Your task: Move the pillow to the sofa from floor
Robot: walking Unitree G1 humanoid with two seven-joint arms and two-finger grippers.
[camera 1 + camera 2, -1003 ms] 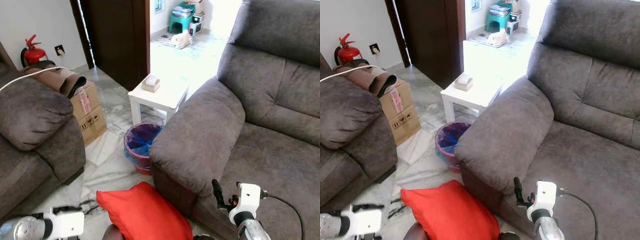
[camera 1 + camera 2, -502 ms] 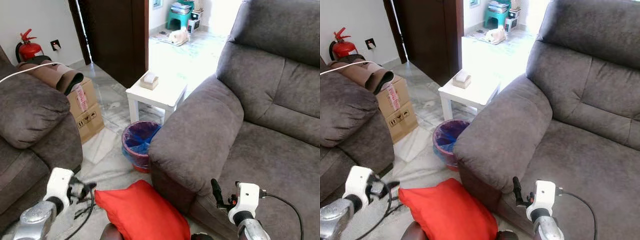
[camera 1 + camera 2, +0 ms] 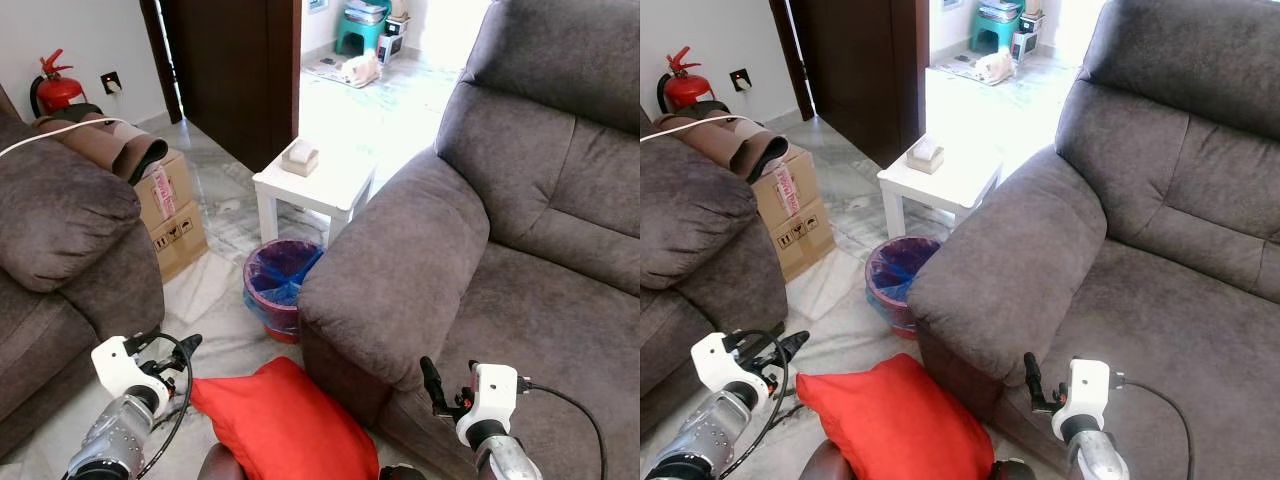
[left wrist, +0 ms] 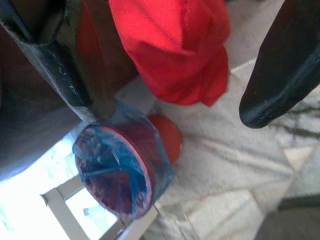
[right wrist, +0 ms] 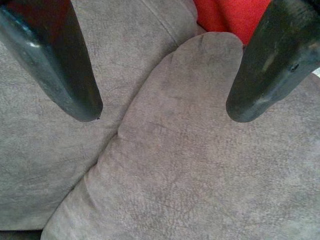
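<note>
In the left eye view, the red pillow (image 3: 285, 425) is seen lying on the marble floor (image 3: 215, 300) against the foot of the sofa (image 3: 480, 260), below its armrest, with the left gripper (image 3: 170, 350) held just beside the pillow's near corner and the right gripper (image 3: 432, 385) raised over the sofa's seat front. In the left wrist view, the fingers (image 4: 285, 65) are spread apart and nothing is held; the pillow and a lined bin (image 4: 120, 170) lie beyond. In the right wrist view, released fingers (image 5: 55, 65) frame the armrest. The pillow is judged soft, light and yielding; a pinch at a corner or edge seam is advised.
</note>
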